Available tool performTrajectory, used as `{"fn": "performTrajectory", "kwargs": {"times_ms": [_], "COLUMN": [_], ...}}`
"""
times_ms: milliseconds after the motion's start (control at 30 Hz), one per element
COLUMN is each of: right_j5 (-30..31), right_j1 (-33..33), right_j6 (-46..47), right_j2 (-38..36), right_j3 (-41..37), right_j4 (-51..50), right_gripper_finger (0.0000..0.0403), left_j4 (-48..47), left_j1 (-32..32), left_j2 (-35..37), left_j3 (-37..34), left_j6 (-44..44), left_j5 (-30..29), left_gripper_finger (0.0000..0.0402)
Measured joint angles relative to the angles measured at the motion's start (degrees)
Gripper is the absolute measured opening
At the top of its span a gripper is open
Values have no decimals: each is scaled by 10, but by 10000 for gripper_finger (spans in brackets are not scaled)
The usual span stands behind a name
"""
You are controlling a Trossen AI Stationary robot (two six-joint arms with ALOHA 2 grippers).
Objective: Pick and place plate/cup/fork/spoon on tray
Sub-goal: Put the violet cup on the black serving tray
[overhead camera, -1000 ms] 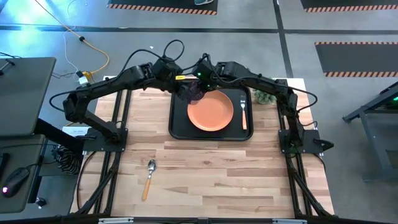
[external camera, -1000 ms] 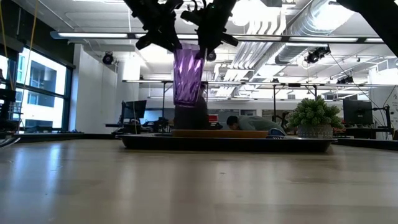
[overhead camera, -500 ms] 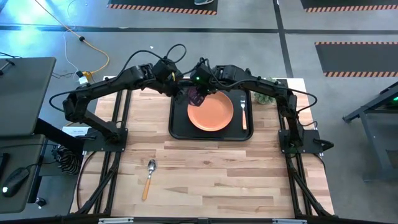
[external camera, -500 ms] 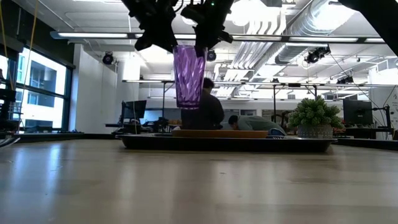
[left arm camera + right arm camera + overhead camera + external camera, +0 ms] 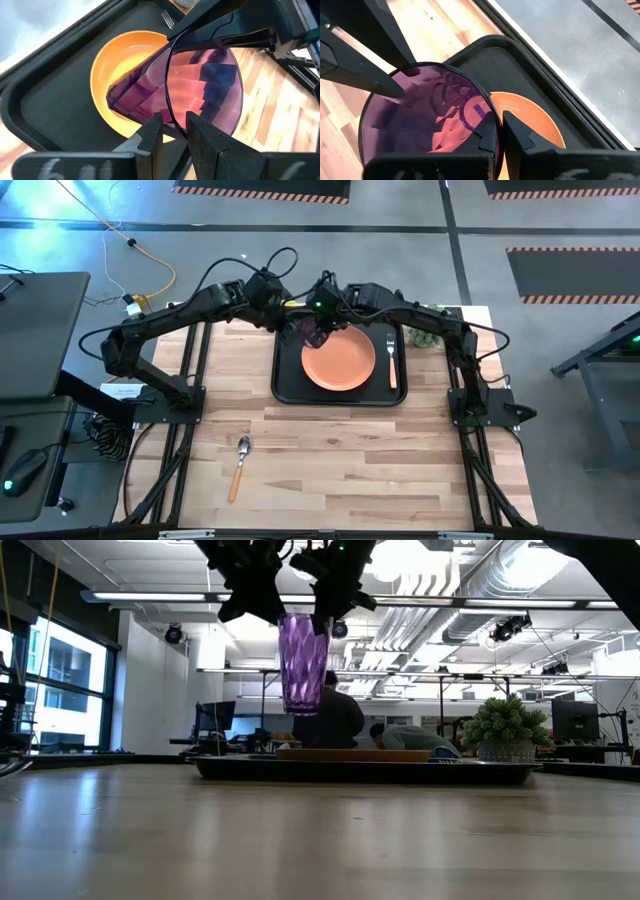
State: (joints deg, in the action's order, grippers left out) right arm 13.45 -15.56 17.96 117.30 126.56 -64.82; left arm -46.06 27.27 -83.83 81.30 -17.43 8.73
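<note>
The translucent purple cup [image 5: 303, 660] hangs upright, mouth up, above the far left part of the black tray [image 5: 285, 385], held by my right gripper only. My left gripper [image 5: 297, 332] is part open around its rim from the left, and my right gripper [image 5: 325, 328] is shut on it from the right. The orange plate [image 5: 345, 365] lies in the middle of the tray. The fork [image 5: 391, 360] lies on the tray to the right of the plate. The spoon [image 5: 240, 465] lies on the bare wooden table near the front left. My left gripper loosely straddles the cup's rim [image 5: 172, 122], one finger [image 5: 202, 137] inside the mouth and one [image 5: 150, 132] on the outer wall. It comes slanting down from the table's left. The cup hangs clear of the tray. My right gripper pinches the rim [image 5: 497, 120] on the opposite side, one finger [image 5: 487, 137] inside the mouth and the other [image 5: 520, 135] outside. It comes slanting down from the table's right. The cup hangs below it, upright.
A small potted plant [image 5: 425, 335] stands at the far right, just beyond the tray's corner. The near half of the wooden table [image 5: 380, 460] holds only the spoon. In the low view, people sit at desks in the room beyond the table.
Both grippers have stayed in place above the tray and rolled slightly. The cup between them has come a little closer to upright. Neither gripper has opened.
</note>
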Motion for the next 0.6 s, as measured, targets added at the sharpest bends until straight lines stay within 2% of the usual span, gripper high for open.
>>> {"fn": "performTrajectory", "kwargs": {"times_ms": [333,600], "right_j5": [-20,-35], "right_j1": [-24,-44], "right_j6": [29,17], "right_j2": [8,11], "right_j3": [0,0], "right_j4": [13,43], "right_gripper_finger": [0,0], "left_j4": [1,5], "left_j1": [17,36], "left_j2": [-1,-2], "left_j3": [0,0], "left_j6": [31,56], "left_j5": [-8,-9], "left_gripper_finger": [70,70]}}
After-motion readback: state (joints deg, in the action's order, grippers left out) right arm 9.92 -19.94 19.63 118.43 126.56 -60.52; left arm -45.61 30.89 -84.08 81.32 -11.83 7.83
